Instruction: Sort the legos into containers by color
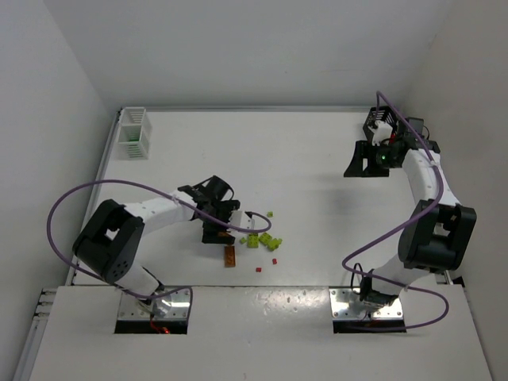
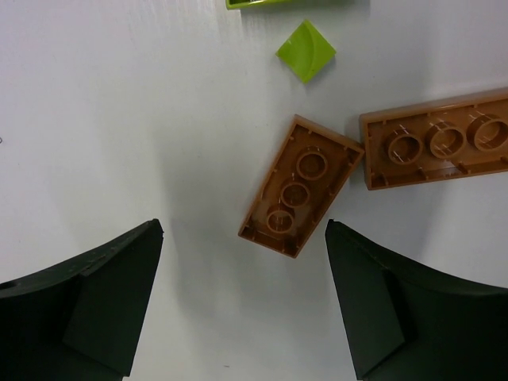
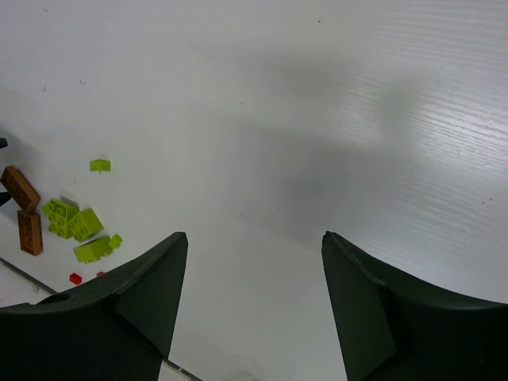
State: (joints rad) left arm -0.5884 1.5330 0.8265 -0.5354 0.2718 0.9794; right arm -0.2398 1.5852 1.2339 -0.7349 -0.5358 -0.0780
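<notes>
White walls close in a pale surface (image 1: 317,182), taken first from above. A white slatted open-top bin (image 1: 132,133) stands in the far left corner, well apart from everything else. The left fingers (image 1: 214,232) hang low over the near middle. Just past their tips lies a scatter of tiny plastic pieces: orange bricks (image 1: 230,255) nearest, a lime-green cluster (image 1: 255,240) beside them, and red bits (image 1: 275,260) further out. The right fingers (image 1: 361,161) sit across at the far right, well apart from the scatter. A dark boxy shape (image 1: 378,119) behind that wrist may be the black bin, though I cannot tell.

From the left wrist, the left fingers (image 2: 103,302) are spread wide and hold nothing. An upturned orange brick (image 2: 300,186), rectangular with three round tubes showing, lies between them and slightly ahead, closer to the right-hand finger and touching neither. Its long axis runs on a slant, neither along nor square across the closing line. A longer orange brick (image 2: 436,147) lies ahead of the right-hand finger, its corner at or against the first. A lime-green square tile (image 2: 305,50) lies further ahead.

From the right wrist, the right fingers (image 3: 111,317) are also apart and empty, with bare surface between them. The scatter (image 3: 75,222) is far off beyond the left-hand finger.

The left arm is plainly the nearer. The pick likely wants a wrist twist so the fingers meet the brick's long sides without catching its neighbour.
</notes>
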